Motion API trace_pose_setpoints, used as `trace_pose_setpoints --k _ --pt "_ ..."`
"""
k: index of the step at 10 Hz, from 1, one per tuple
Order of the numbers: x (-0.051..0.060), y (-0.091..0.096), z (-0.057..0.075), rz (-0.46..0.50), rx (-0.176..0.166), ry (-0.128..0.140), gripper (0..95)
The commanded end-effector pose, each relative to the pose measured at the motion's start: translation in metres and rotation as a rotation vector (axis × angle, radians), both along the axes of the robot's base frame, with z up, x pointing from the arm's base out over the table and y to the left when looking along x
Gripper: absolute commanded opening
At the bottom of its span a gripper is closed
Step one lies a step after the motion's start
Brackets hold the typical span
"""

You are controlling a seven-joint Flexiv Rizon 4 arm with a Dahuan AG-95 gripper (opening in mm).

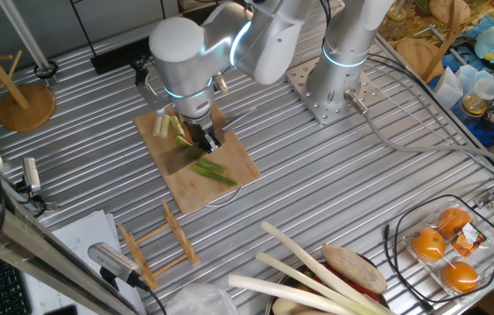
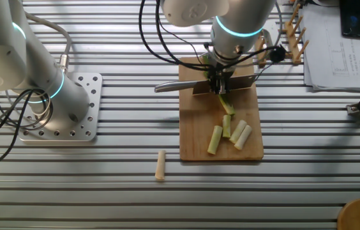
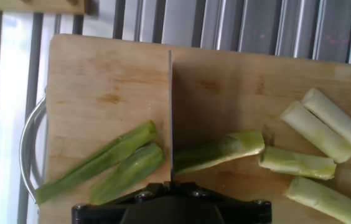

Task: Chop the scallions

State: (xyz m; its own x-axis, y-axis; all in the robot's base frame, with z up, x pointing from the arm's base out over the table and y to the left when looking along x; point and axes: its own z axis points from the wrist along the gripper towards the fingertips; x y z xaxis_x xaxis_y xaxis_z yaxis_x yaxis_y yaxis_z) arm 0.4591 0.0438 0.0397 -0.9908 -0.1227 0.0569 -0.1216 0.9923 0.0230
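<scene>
Fingers (image 2: pixel 220 83) clamp a knife (image 2: pixel 196 85), blade edge down on the cutting board (image 3: pixel 101 81). Hand view shows the blade splitting the scallions (image 3: pixel 216 152): green pieces left, pale right. Fingers themselves are mostly hidden. One stray piece (image 2: pixel 161 165) lies on the surface (image 2: pixel 103 191).

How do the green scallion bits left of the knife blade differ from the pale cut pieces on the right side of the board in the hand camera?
The green leaf pieces are dark, flat and tapered; the pale cut pieces are whitish, round and stubby. The green ones lie against the knife blade; the pale ones sit apart from it. All rest on the cutting board.
</scene>
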Motion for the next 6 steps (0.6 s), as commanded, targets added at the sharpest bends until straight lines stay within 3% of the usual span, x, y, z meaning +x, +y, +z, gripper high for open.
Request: trace_pose_setpoints --k 1,6 --pt "0.0002 0.0002 0.0009 -0.003 0.002 -0.005 0.0" --pt "0.0019 0.0023 0.0031 -0.003 0.012 -0.003 0.0"
